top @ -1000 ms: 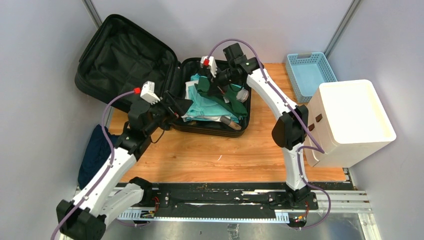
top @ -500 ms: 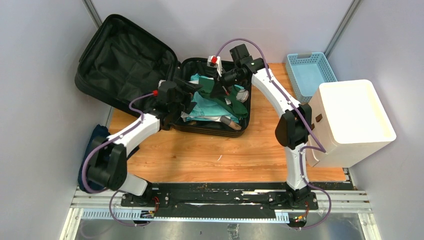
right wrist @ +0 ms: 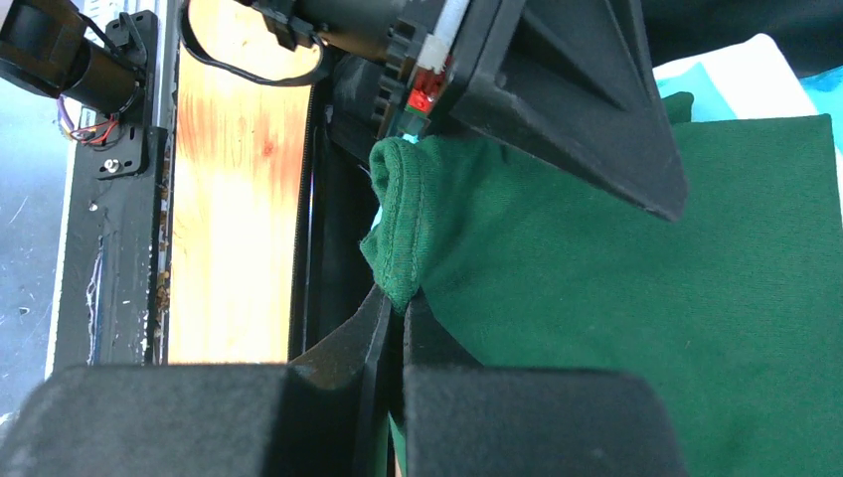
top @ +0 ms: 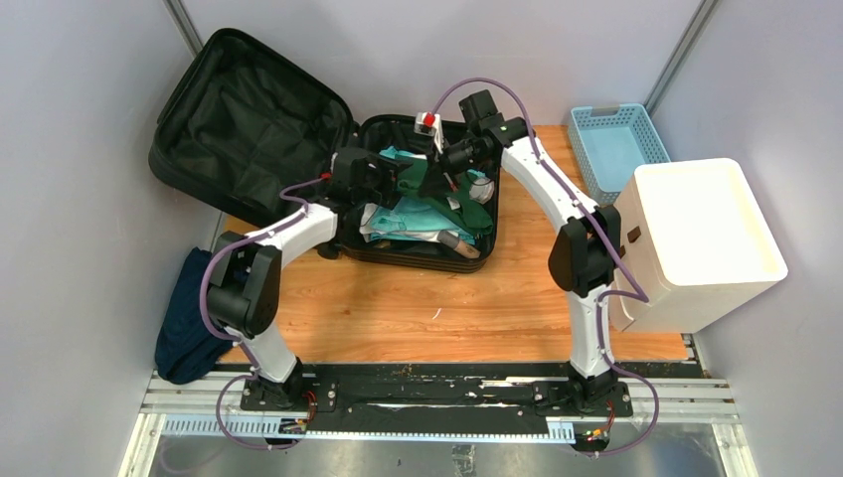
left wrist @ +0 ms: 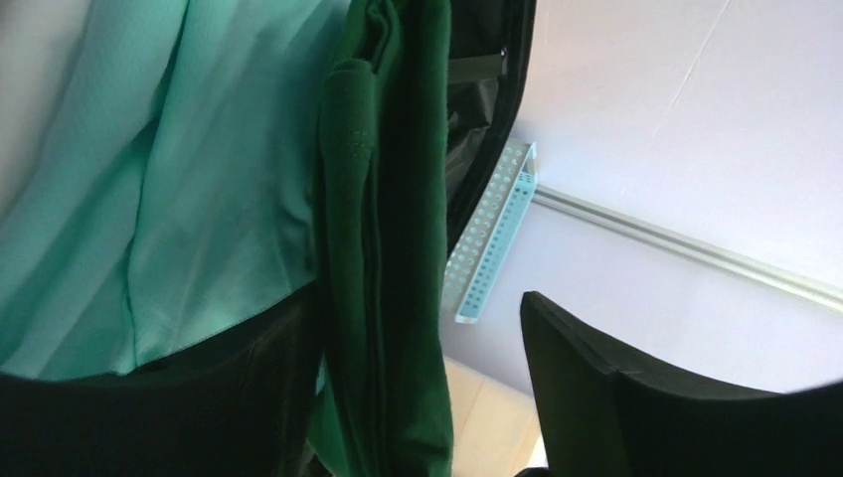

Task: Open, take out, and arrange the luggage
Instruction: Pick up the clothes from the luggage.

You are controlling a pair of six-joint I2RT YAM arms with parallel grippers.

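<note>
The luggage (top: 234,109) lies open at the back left of the table, its lid leaning on the wall and its base full of clothes. My right gripper (top: 440,175) is shut on the hem of a dark green garment (top: 459,199) and holds it above the base; in the right wrist view the fingertips (right wrist: 403,303) pinch the folded edge of the dark green garment (right wrist: 616,288). My left gripper (top: 403,177) stands open beside it. In the left wrist view the dark green garment (left wrist: 388,248) hangs between the spread jaws of the left gripper (left wrist: 418,388), against the left one.
A teal garment (top: 413,214) and white cloth lie under the green one in the base. A light-blue basket (top: 611,144) stands at the back right, with a white drawer unit (top: 696,243) in front of it. A dark blue cloth (top: 184,318) hangs off the table's left edge.
My left arm has swung from the suitcase's near-left edge over the base, up to the green garment, and its jaws have narrowed a little. The right gripper has kept its hold, shifting slightly right.
</note>
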